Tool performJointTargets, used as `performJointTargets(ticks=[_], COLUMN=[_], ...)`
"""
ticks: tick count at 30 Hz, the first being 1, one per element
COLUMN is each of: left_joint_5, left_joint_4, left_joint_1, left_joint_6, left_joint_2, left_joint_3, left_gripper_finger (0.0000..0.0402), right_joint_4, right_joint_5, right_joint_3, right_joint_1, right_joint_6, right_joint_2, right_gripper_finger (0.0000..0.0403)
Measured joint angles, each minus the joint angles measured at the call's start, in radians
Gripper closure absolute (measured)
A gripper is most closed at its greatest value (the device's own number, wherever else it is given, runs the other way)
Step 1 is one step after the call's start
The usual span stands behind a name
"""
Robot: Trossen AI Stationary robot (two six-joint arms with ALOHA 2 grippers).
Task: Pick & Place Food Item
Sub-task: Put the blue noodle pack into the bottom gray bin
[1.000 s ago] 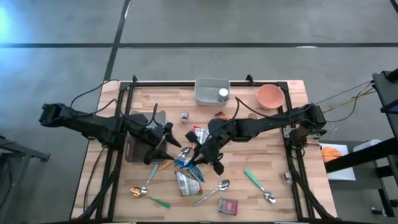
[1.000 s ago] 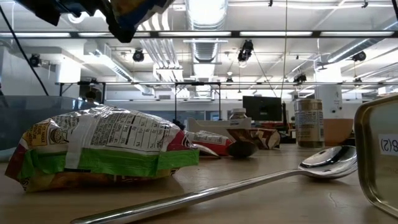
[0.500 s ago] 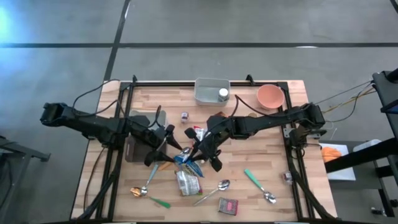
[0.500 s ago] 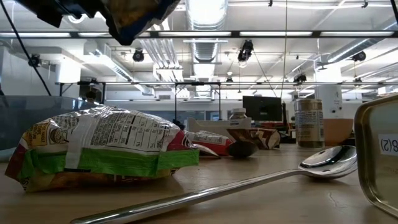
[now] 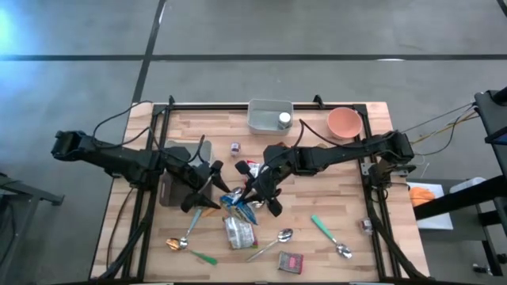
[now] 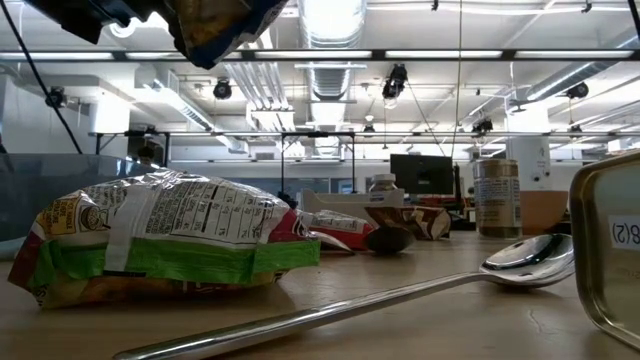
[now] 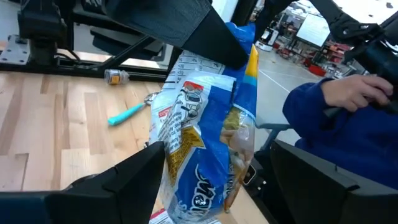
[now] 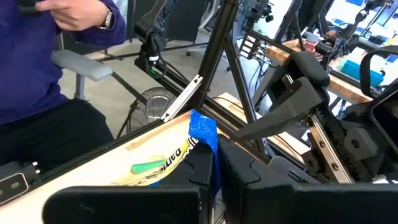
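A blue and yellow snack bag (image 5: pixel 236 201) hangs over the middle of the table with my right gripper (image 5: pixel 249 192) shut on it. In the low view its lower end (image 6: pixel 215 20) shows high above the tabletop. My left gripper (image 5: pixel 212 184) stands open just left of it. In the left wrist view the bag (image 7: pixel 208 137) hangs between the two spread fingers (image 7: pixel 124 180); whether they touch it, I cannot tell. A second snack bag with a green band (image 6: pixel 160 240) lies flat on the table. My right gripper pinches the blue bag's upper edge (image 8: pixel 203 132) between its two shut fingers (image 8: pixel 186 180). The fingers come nearly level from the table's right side. The bag hangs below them, upright and clear of the table.
A grey bin (image 5: pixel 268 116) with a white bottle and a pink bowl (image 5: pixel 344 123) stand at the far edge. Spoons (image 5: pixel 273 241), a green-handled spoon (image 5: pixel 329 233) and a small red packet (image 5: pixel 291 262) lie near the front. A person in blue (image 7: pixel 348 112) sits beyond the table.
My right gripper has carried the blue bag a little toward the table's far left, closer to my left gripper. The bag still hangs clear of the table.
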Motion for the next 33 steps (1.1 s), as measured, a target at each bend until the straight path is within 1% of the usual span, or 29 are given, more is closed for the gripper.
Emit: performJointTargets(ticks=[3, 7, 14, 19, 24, 28, 33], left_joint_5=[-0.034, -0.042, -0.035, 0.009, 0.010, 0.029, 0.055], left_joint_4=[0.000, 0.000, 0.006, 0.066, 0.078, 0.075, 0.071], left_joint_1=[0.000, -0.001, -0.009, -0.011, -0.011, -0.012, -0.013], left_joint_6=[0.024, 0.044, 0.044, 0.042, 0.041, 0.041, 0.041], left_joint_2=[0.000, 0.000, 0.035, 0.095, 0.109, 0.107, 0.106], left_joint_3=[0.000, 0.000, 0.000, 0.001, 0.017, 0.028, 0.032], left_gripper_finger=[0.0104, 0.0104, 0.0104, 0.0104, 0.0108, 0.0132, 0.0195], right_joint_4=[0.005, 0.019, 0.027, 0.029, 0.026, 0.022, 0.022], right_joint_5=[-0.018, -0.036, -0.036, -0.037, -0.036, -0.037, -0.044], right_joint_3=[0.000, 0.000, 0.000, 0.000, 0.000, 0.000, 0.000], right_joint_1=[0.000, -0.001, -0.009, -0.012, -0.013, -0.012, -0.012], right_joint_6=[0.000, -0.001, -0.019, -0.021, -0.018, -0.017, -0.014], right_joint_2=[0.000, 0.000, 0.000, -0.001, -0.001, -0.001, -0.001], right_gripper_finger=[0.0395, 0.0395, 0.0395, 0.0395, 0.0395, 0.0395, 0.0395])
